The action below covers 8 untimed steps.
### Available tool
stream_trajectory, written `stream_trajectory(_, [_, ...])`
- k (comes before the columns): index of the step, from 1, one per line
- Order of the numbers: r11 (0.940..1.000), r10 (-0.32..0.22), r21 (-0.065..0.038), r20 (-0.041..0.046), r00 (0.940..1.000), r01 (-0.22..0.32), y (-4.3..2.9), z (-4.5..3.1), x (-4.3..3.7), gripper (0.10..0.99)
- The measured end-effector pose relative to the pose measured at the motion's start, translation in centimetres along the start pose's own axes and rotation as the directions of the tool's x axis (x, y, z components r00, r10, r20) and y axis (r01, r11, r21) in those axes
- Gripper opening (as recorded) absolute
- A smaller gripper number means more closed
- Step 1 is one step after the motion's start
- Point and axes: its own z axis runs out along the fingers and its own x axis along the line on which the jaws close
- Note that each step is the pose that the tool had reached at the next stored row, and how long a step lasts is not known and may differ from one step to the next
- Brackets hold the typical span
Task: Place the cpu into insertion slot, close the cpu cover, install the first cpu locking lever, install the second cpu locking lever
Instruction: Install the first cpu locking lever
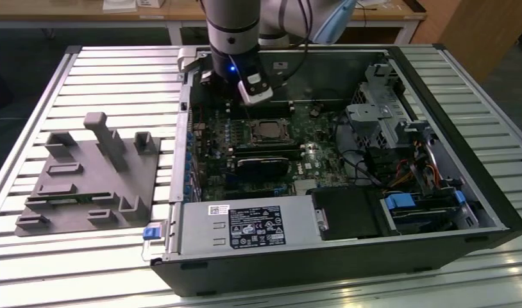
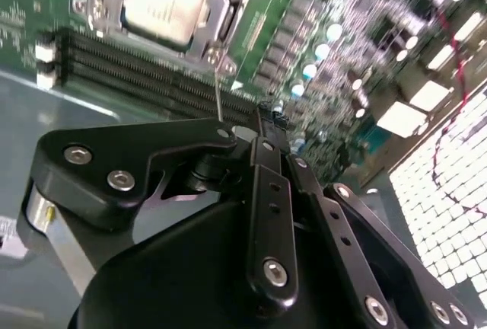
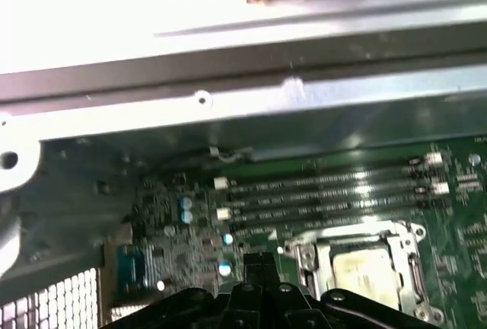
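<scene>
My gripper (image 2: 266,119) hangs near the memory slots (image 2: 152,70), and it is shut on nothing. The cpu (image 2: 163,1) sits in the insertion slot (image 1: 281,131), framed by the cpu cover (image 3: 402,268). I judge the chip light, stiff and fragile, best held by its edges.

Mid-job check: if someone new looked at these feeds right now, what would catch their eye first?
First, the arm coming down into the open computer case, with its claw over the green board beside the memory slots. Close by, the pale silver cpu shows through the window of the cpu cover. On the exterior view's left, a grey moulded fixture lies on the slatted table.
</scene>
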Motion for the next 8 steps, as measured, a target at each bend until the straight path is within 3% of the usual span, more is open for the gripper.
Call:
stream_trajectory(4, [0.999,0.001,-0.044,-0.0064,1.0,-0.001,-0.04,-0.01,0.06,0.106])
stream_trajectory(8, [0.9988,0.001,-0.049,-0.0071,1.0,-0.001,-0.04,-0.01,0.06,0.106])
